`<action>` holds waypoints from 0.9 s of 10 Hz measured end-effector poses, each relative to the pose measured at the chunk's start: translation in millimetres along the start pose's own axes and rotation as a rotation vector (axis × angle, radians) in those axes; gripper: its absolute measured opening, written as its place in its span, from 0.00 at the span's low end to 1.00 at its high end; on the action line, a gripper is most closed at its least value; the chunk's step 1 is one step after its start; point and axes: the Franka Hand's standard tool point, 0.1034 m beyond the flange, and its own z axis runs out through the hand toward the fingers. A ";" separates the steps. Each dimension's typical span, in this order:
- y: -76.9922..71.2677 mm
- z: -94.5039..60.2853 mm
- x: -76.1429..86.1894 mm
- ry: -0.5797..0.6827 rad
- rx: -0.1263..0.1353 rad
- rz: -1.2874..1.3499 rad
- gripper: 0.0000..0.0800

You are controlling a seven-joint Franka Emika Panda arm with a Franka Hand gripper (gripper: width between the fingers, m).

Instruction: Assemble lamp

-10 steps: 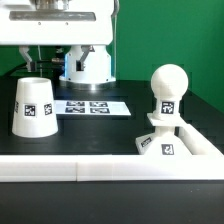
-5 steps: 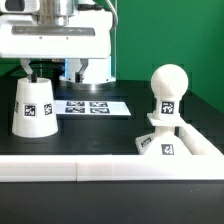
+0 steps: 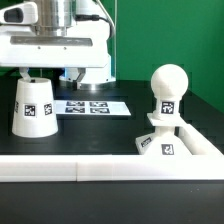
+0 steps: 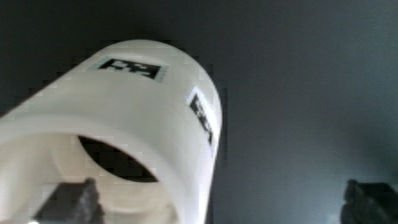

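Exterior view: bulb [image 3: 167, 90] sitting in base [image 3: 160, 143]; shade [image 3: 33, 107] standing apart, waiting; gripper [image 3: 47, 73] open wide astride its rim, holding nothing.

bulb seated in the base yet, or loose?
Seated and upright. The white ball-shaped bulb stands by its neck on the white pyramid-like base at the exterior view's right, nothing holding it.

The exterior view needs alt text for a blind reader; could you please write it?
The gripper hangs open astride the rim of the white tapered shade on a black table. The bulb stands upright in the base at the exterior view's right.
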 end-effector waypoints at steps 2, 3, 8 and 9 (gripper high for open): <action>1.3 1.1 0.3 -0.002 -0.001 0.001 0.56; 1.1 1.2 0.2 -0.002 -0.001 0.001 0.33; 1.0 0.6 0.7 0.000 -0.002 0.001 0.05; 1.0 0.6 0.7 0.000 -0.002 0.000 0.05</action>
